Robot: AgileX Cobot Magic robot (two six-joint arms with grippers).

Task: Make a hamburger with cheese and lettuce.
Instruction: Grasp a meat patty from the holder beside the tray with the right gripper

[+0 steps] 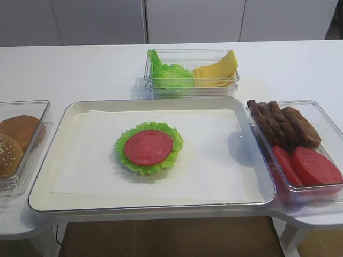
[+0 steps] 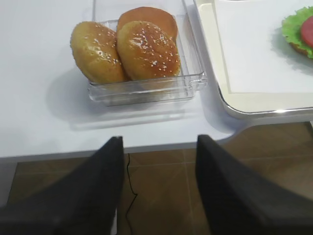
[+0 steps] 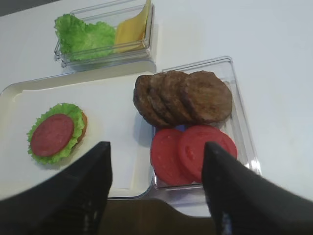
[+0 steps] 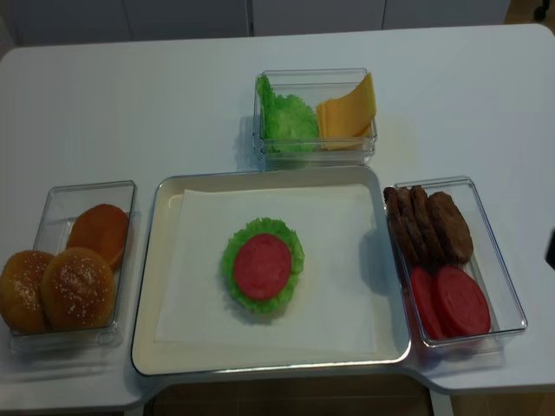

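Note:
The hamburger (image 1: 148, 147) sits in the middle of the white tray (image 1: 64, 184): a red tomato disc on a frilly green leaf rim. It also shows in the second high view (image 4: 262, 266), the right wrist view (image 3: 54, 134) and at the left wrist view's top right (image 2: 299, 28). Loose lettuce (image 1: 169, 72) and yellow cheese (image 1: 217, 71) lie in a clear box behind the tray. My right gripper (image 3: 156, 169) is open and empty, hovering in front of the patty box. My left gripper (image 2: 159, 164) is open and empty, off the table's front edge near the buns.
A clear box at the right holds brown patties (image 1: 284, 124) and red tomato slices (image 1: 308, 166). A clear box at the left holds sesame buns (image 4: 61, 286). Brown floor lies below the table's front edge (image 2: 122, 147).

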